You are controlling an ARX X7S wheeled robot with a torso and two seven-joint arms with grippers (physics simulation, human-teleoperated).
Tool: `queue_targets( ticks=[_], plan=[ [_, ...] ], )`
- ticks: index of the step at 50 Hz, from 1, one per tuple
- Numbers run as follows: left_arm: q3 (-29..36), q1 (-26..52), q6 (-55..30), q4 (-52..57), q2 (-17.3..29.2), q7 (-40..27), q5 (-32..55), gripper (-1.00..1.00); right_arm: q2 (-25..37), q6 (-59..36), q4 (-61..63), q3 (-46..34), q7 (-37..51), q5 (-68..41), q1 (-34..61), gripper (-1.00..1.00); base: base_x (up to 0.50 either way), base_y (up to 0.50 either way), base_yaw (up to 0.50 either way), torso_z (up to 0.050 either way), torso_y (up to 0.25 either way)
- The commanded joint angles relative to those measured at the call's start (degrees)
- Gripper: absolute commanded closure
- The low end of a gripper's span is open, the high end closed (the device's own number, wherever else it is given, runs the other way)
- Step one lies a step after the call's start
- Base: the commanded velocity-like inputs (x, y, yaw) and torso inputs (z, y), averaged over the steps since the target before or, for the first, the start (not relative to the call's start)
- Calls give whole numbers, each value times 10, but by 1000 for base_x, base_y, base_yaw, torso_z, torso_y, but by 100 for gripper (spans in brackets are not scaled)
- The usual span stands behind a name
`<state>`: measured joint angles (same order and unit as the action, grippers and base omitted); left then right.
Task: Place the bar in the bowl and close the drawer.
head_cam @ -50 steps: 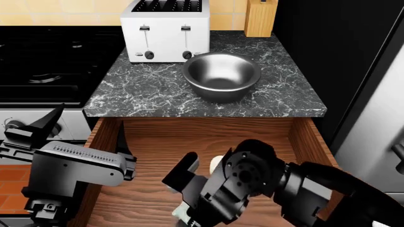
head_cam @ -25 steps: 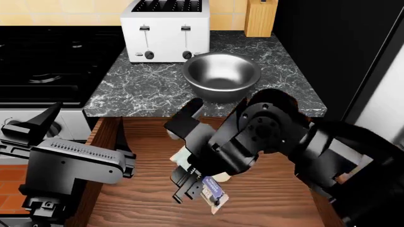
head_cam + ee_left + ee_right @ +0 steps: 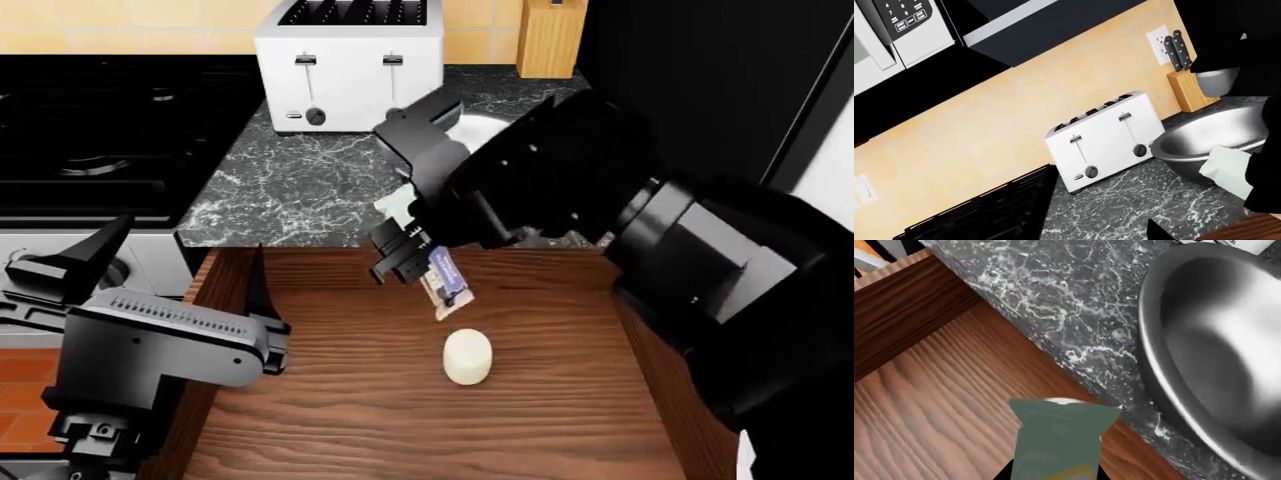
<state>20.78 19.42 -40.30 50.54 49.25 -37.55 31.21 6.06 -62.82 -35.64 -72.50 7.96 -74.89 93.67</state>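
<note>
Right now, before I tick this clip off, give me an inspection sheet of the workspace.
Surface: dark marble counter.
Job's things: bar held over the drawer's back edge, short of the bowl; drawer open.
Clutter: white rounded cylinder lying in drawer.
Grippers: right gripper shut on bar; left gripper idle at the drawer's left side, state unclear.
Cables: nothing seen.
Surroundings: toaster, knife block, stove.

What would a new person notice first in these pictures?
The big black right arm fills the middle of the head view, holding the bar over the front edge of the counter. It hides most of the steel bowl. Below, a white cylinder lies in the open drawer.
</note>
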Motion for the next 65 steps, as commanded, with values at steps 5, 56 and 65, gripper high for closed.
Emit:
queue_targets(
  ticks=[5,56,65],
  plan=[
    [9,10,-3,-3,-6,3,-1,-100,-61,137,-205,-95,-128,43,56,100,0,0,0,0,0],
    [-46,5,-2,15,-6,-15,70,-100,-61,630,-350,-143,44,1,1,100,0,0,0,0,0],
    [-52,1,10,17,-6,-15,72,-100,-61,642,-356,-139,45,25,7,100,0,0,0,0,0]
  ],
)
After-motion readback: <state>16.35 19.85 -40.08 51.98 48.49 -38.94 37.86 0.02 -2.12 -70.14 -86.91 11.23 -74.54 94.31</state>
